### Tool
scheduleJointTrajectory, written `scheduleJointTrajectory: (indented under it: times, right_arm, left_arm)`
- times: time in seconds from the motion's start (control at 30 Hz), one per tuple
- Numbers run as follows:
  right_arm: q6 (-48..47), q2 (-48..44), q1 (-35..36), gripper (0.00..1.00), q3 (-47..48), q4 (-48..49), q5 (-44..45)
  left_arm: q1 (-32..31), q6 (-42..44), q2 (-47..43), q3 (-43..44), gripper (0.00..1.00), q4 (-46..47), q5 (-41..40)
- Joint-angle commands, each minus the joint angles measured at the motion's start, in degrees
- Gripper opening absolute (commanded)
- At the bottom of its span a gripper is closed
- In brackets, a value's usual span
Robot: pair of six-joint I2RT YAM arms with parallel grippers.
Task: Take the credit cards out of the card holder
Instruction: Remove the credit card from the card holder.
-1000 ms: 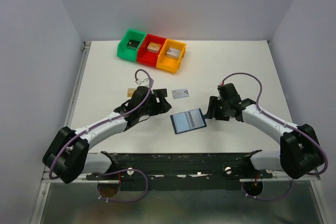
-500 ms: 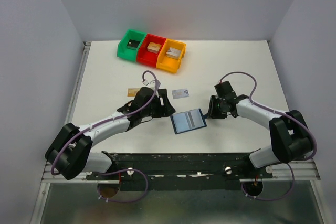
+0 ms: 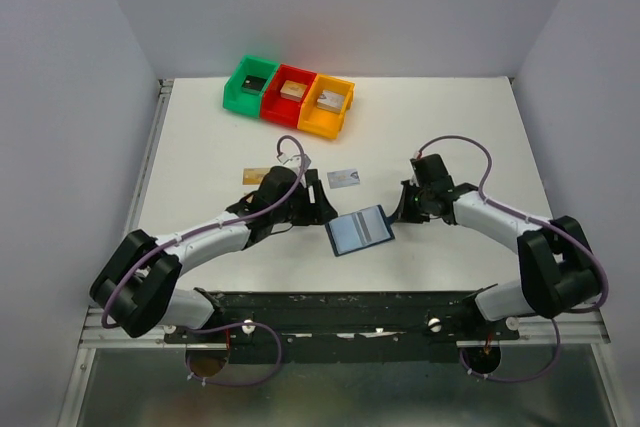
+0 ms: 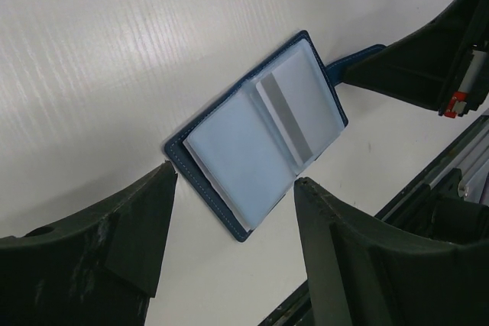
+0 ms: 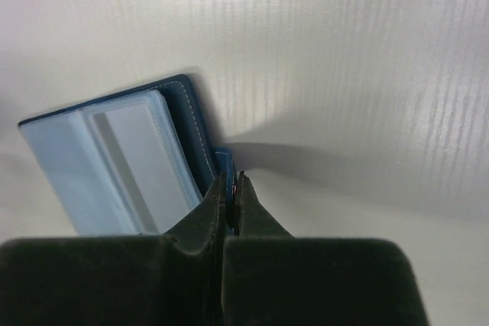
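Counter [image 3: 200, 147]: white, walled on three sides. My two arms reach in from 6 o'clock.
Bins: green [image 3: 250, 84], red [image 3: 290, 95] and orange [image 3: 328, 105] stand in a row at 12 o'clock, each with a small block inside. They are well apart from the work and I judge them no part of this job.
Left end effector [image 4: 234, 177]: jaws wide, straddling the card holder's 9 o'clock end from above and gripping nothing. I read this as lined up to pinch the holder's edge.
Right end effector [image 5: 229, 182]: jaws pinched tight on the snap tab at the holder's 3 o'clock edge. Purpose, as I judge it: anchor the holder so it won't slide when a card is pulled.
Card holder [image 3: 360, 231]: navy, lying open and flat near the counter's centre between my two end effectors, pale blue pockets facing up.
Loose cards: a tan-gold one [image 3: 253, 175] at 10 o'clock of the holder and a pale grey one [image 3: 344, 179] at 12 o'clock, both flat on the counter and clear of it.
Card in pocket [image 4: 294, 116]: pale with a grey stripe, seated in the right-hand pocket. Whether more sit beneath it, I cannot tell.
Risk: a thin tab grip may slip under a hard pull.
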Motion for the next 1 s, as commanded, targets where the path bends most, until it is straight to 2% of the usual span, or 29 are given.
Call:
scheduleJointTrajectory:
  times: [0.0, 0.3, 0.47, 0.67, 0.83, 0.97]
  right_arm:
    - [-0.3, -6.5, -0.4, 0.00, -2.0, 1.8, -5.4]
    - [0.0, -11.9, -0.3, 0.00, -5.6, 2.8, -14.0]
    - [-0.4, -14.4, -0.3, 0.00, -6.3, 3.7, -15.8]
    - [-1.2, -15.5, -0.3, 0.00, -6.0, 3.2, -16.0]
    - [-1.0, -15.6, -0.2, 0.00, -6.1, 3.9, -17.5]
    - [-1.1, -15.8, -0.3, 0.00, -6.5, 4.9, -18.7]
  left_arm:
    - [-0.6, 1.6, 1.6, 1.5, 0.74, 3.2, 4.3]
    - [-5.3, 5.9, 10.4, 10.8, 0.60, 0.8, 9.5]
    - [-7.6, 8.0, 15.4, 16.0, 0.59, -3.4, 8.7]
    - [-9.2, 9.5, 19.0, 19.5, 0.48, -8.1, 6.2]
    - [-9.8, 9.9, 20.5, 21.0, 0.48, -9.8, 4.6]
    - [-10.2, 10.1, 21.9, 22.6, 0.52, -11.2, 4.1]
